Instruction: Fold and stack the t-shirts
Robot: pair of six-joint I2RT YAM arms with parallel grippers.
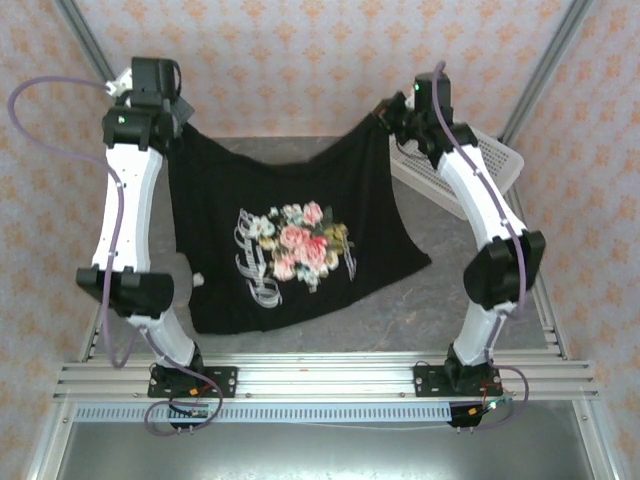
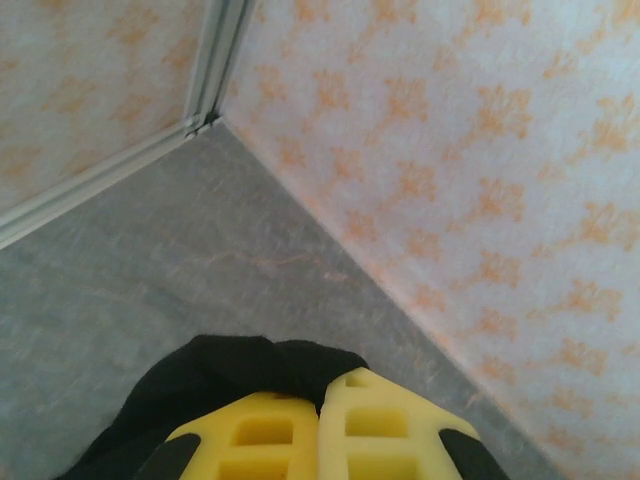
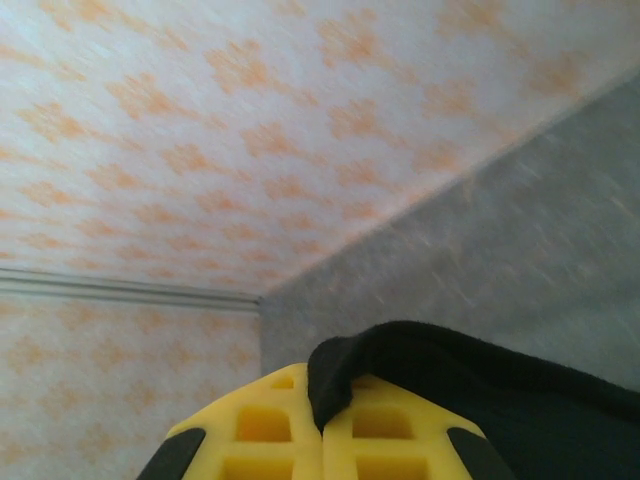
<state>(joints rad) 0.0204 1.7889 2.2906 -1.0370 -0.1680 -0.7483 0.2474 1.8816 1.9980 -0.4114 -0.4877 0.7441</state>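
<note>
I am working in a robot test cell, a laboratory set-up and not a real home. The left arm [image 1: 130, 200] and the right arm [image 1: 485, 200] are bolted on aluminium rails [image 1: 330, 378] at the near edge of a grey, stone-patterned worktop [image 1: 480, 310]. Bare aluminium posts [image 1: 545, 65] frame the cell. The walls [image 1: 300, 60] between them are flat panels with an orange flower print, like wallpaper, and they stand directly on the worktop. Purple cables [image 1: 45, 82] run loose along the arms.

High rear view, close wrist views, sharing t-shirt [image 1: 215, 200]
</note>
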